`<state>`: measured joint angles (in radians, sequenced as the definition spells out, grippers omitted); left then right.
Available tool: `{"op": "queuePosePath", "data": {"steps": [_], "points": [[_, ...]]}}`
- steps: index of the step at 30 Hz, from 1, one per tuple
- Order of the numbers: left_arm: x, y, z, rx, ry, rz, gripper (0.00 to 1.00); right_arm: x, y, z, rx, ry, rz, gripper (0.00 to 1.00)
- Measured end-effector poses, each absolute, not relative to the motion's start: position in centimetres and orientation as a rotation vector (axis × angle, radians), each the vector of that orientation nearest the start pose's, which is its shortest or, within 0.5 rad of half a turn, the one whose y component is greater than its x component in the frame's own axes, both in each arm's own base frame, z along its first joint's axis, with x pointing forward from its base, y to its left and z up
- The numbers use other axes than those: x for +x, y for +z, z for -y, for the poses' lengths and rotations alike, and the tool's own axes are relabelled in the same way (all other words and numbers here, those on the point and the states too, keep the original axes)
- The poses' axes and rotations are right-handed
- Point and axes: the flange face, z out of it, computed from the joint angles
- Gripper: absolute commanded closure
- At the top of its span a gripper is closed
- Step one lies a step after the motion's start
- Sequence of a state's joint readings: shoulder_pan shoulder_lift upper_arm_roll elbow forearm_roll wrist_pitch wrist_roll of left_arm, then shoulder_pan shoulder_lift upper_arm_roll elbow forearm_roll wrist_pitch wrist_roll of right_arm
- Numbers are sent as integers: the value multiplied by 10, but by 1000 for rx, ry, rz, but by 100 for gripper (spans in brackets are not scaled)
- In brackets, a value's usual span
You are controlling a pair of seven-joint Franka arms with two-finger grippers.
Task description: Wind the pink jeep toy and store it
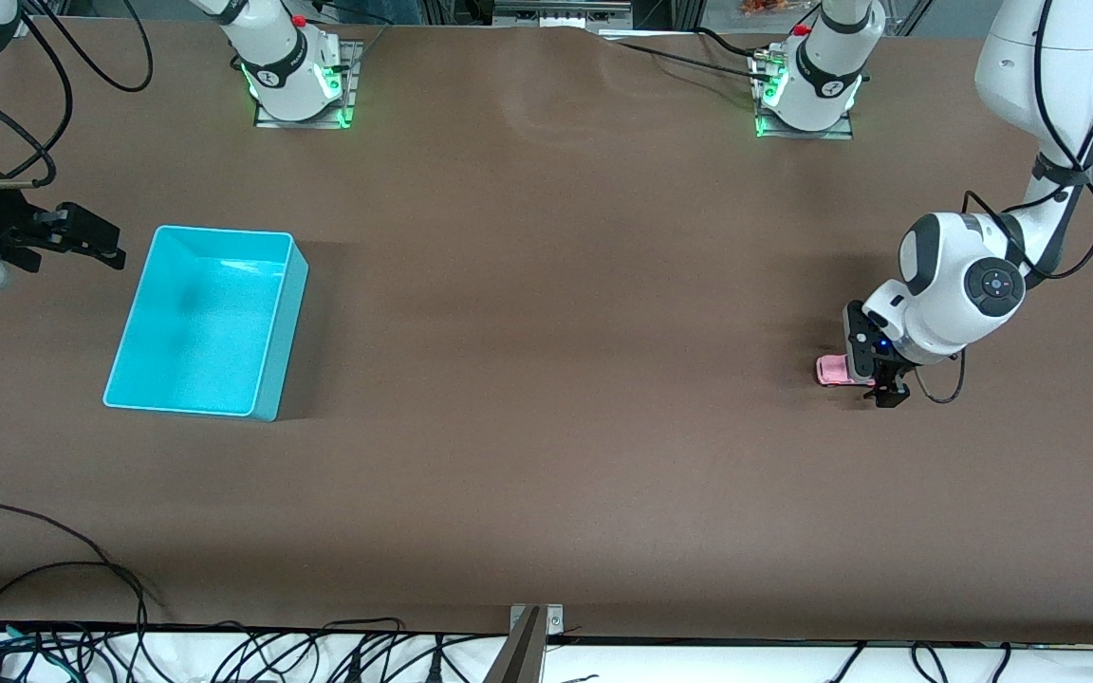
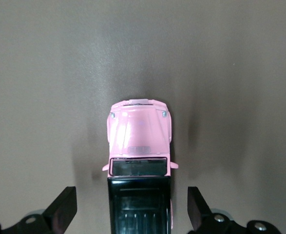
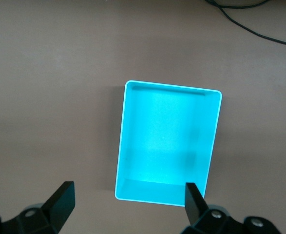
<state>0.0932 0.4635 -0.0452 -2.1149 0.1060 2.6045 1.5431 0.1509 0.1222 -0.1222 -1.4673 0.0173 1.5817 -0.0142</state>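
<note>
Your left end effector (image 2: 132, 214) sits wide open straddling the pink jeep toy (image 2: 140, 161), gripping nothing; right end effector (image 3: 128, 207) waits open over the cyan bin (image 3: 167, 146)

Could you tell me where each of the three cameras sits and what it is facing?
Front view: high across the table, facing both arms' bases; shows the right gripper beside the cyan bin.
Left wrist view: looks down past the open left gripper onto the pink jeep toy.
Right wrist view: looks down past its fingers at the bin.
Shared: front and left wrist both show the jeep.
</note>
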Motion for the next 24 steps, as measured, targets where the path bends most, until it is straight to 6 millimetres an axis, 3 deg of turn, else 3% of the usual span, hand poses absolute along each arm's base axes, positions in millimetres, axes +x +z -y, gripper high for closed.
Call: {"op": "queuePosePath", "data": {"steps": [2,6,15,24], "points": [[580,192,-26,-2181,10,-2201,50,592,605,-23,-3138,11,68,0],[579,190,-27,-2182,13,-2203,77,592,605,-23,-3138,11,68,0],[579,190,-26,-2176,13,-2209,90,592,605,-23,-3138,11,68,0],[579,190,-26,-2173,13,-2212,90,592,605,-23,-3138,11,68,0]]}}
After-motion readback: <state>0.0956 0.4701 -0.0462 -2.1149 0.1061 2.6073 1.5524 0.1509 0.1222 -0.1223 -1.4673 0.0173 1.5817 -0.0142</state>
